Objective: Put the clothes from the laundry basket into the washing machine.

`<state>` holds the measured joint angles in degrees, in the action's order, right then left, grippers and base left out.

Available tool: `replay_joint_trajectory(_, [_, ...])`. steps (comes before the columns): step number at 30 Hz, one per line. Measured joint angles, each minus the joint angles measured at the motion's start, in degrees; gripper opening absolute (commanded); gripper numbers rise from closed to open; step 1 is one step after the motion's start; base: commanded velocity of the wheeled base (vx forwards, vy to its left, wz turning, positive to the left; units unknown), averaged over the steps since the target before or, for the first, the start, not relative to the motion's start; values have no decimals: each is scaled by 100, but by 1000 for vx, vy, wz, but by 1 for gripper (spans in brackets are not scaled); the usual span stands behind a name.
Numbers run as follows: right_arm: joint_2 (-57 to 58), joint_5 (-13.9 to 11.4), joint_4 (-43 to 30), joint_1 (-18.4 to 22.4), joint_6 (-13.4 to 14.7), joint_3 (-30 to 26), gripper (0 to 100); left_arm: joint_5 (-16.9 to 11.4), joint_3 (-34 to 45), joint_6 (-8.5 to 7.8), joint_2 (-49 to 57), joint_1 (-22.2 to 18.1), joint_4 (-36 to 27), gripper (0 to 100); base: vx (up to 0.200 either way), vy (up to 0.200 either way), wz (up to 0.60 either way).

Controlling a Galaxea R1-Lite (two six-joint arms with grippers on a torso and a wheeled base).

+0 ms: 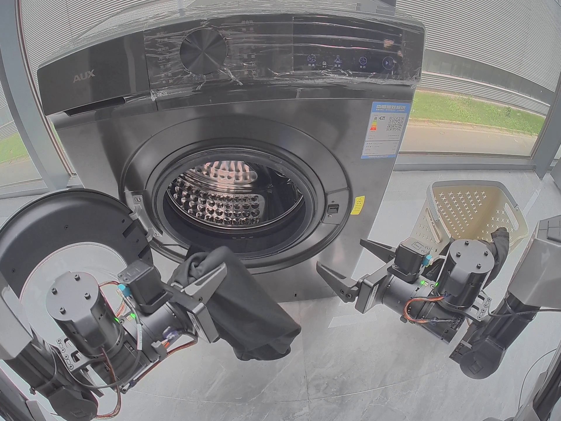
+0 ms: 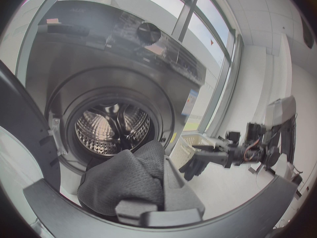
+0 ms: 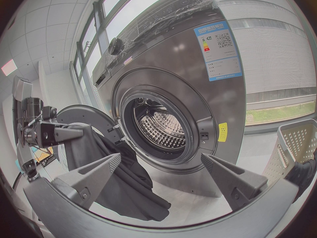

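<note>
The grey washing machine (image 1: pixel 234 118) stands with its round door (image 1: pixel 58 229) swung out to the left and its steel drum (image 1: pixel 234 200) exposed. My left gripper (image 1: pixel 213 282) is shut on a black garment (image 1: pixel 251 317), just below and in front of the drum opening; the cloth hangs toward the floor. In the left wrist view the garment (image 2: pixel 125 179) bunches between the fingers (image 2: pixel 180 182) before the drum (image 2: pixel 112 126). My right gripper (image 1: pixel 345 258) is open and holds nothing, right of the opening. The beige laundry basket (image 1: pixel 473 206) stands at the right with a dark cloth (image 1: pixel 502 241) over its rim.
Grey tiled floor (image 1: pixel 350 369) spreads in front of the machine. The open door takes up the room at the left beside my left arm. Glass walls stand behind the machine. In the right wrist view, the basket (image 3: pixel 294 142) lies beside the machine's right corner.
</note>
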<state>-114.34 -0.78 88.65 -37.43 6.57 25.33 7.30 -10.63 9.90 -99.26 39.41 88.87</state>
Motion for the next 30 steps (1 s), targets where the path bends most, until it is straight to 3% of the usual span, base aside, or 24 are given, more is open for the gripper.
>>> replay_joint_trajectory(4, [-2, 0, 2, 11, 7, -11, 100, 55, 99, -77, -206, -22, 9, 0, 0, 0, 0])
replay_joint_trajectory(10, [-5, -6, 2, 11, 18, 10, 100, 397, 85, -110, -461, -44, -2, 0, 0, 0, 0])
replay_joint_trajectory(14, [-30, -6, 2, 5, 27, 46, 100, 510, -33, -141, -752, -88, 2, 0, 200, 0, 0])
replay_joint_trajectory(19, [-63, -9, 0, 0, 29, 66, 100, 541, -160, -150, -984, -129, 4, 0, 200, 0, 0])
replay_joint_trajectory(30, [-82, 0, 0, -20, 29, 66, 100, 558, -279, -128, -1202, -144, 9, 0, 0, 36, 0])
